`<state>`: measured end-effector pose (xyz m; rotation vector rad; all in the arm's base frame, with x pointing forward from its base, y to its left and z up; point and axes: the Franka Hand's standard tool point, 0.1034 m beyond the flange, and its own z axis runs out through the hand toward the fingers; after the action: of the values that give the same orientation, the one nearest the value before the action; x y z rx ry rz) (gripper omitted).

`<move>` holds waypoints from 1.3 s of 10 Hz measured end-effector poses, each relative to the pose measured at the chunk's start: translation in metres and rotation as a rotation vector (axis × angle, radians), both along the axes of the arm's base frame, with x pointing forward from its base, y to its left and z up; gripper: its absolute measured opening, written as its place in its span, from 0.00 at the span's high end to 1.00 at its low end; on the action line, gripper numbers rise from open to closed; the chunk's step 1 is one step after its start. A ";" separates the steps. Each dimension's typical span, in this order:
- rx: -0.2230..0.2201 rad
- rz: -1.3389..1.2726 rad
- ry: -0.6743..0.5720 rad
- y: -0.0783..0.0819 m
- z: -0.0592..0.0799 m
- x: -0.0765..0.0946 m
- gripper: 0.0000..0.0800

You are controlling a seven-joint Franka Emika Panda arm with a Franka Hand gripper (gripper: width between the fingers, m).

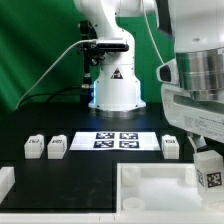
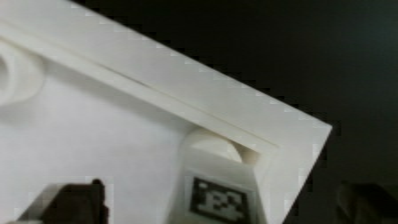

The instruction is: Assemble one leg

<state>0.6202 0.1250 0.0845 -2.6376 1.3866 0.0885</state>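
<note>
Wrist view: leg (image 2: 221,186) between spread fingers (image 2: 75,204), ungripped.

At the right edge of the exterior view the hand (image 1: 208,158) is cut off, and the leg (image 1: 211,177) under it carries a tag too small to read. The panel (image 1: 150,186) runs out past the lower edge. In the wrist view everything is blurred, and the 2 fingertips (image 2: 71,203) are cropped by the frame.

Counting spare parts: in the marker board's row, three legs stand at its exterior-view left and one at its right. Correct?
Not quite. The exterior view shows only two legs at the left of the marker board, not three. One leg does stand at its right.
</note>
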 end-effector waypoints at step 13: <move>-0.022 0.345 -0.058 -0.009 -0.006 -0.001 0.64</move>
<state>0.6189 0.1158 0.0789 -2.8449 0.9085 0.0365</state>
